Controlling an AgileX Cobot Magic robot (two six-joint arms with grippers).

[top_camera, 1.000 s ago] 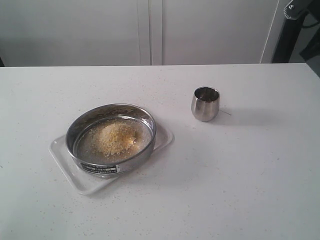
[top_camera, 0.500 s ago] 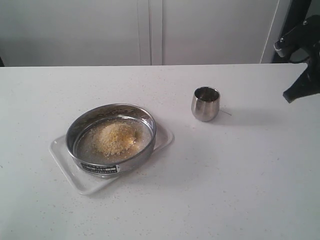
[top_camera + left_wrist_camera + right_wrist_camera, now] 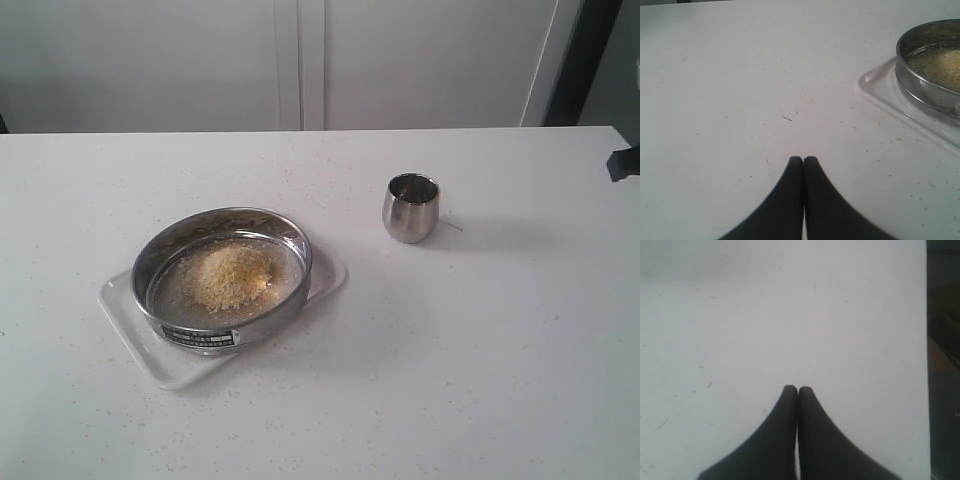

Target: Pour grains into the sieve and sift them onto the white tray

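Note:
The steel sieve [image 3: 222, 277] rests on the white tray [image 3: 150, 350] at the table's left-centre, and a mound of yellow and off-white grains [image 3: 230, 275] lies on its mesh. In the left wrist view, the sieve [image 3: 932, 75], the grains [image 3: 942, 67] and a corner of the tray [image 3: 880, 90] show off to one side. My left gripper [image 3: 803, 159] is shut with nothing in it, over bare table apart from the tray. My right gripper [image 3: 798, 388] is shut and empty above bare table near an edge. Only a dark bit of the right arm [image 3: 625, 162] shows at the exterior view's right edge.
A small rounded steel cup [image 3: 411, 208] stands upright on the table right of the sieve, and it looks empty. Loose specks of grain are scattered on the white tabletop [image 3: 740, 100] around the tray. The table's edge [image 3: 928, 365] runs close beside the right gripper.
The right arm has dropped down along the exterior view's right edge and mostly left the frame. Sieve, tray and cup have not moved.

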